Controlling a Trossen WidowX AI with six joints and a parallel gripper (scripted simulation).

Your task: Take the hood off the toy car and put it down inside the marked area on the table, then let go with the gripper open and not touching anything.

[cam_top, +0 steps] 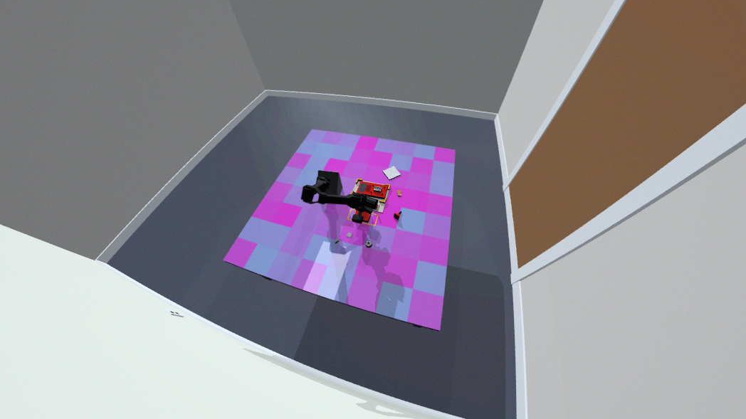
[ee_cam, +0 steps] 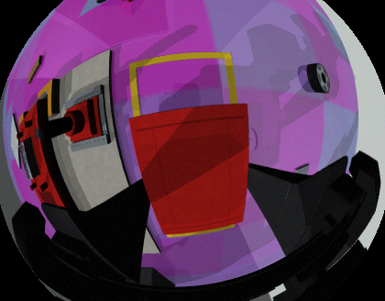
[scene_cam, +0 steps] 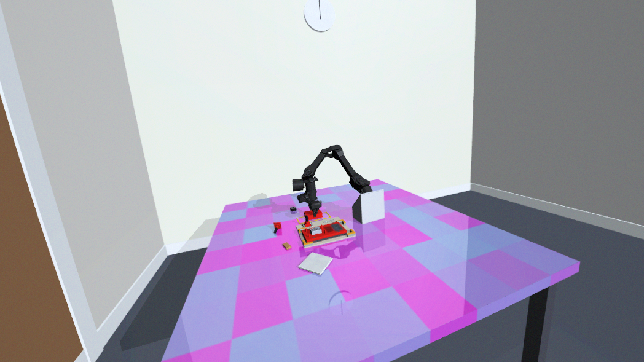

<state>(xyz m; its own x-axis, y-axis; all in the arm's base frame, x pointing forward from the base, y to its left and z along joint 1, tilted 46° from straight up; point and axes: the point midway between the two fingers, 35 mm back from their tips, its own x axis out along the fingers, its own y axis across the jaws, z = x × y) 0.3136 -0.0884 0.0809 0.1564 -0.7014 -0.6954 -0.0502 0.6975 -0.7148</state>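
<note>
Beside marked area (ee_cam: 181, 61): toy car (ee_cam: 66, 134) just left.
Beyond: black wheel (ee_cam: 317, 77), well apart.

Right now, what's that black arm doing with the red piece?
The gripper is shut on the red hood, already off the toy car. It holds the hood low over the yellow marked area beside the car, covering most of it. The hood is not released yet.
</note>
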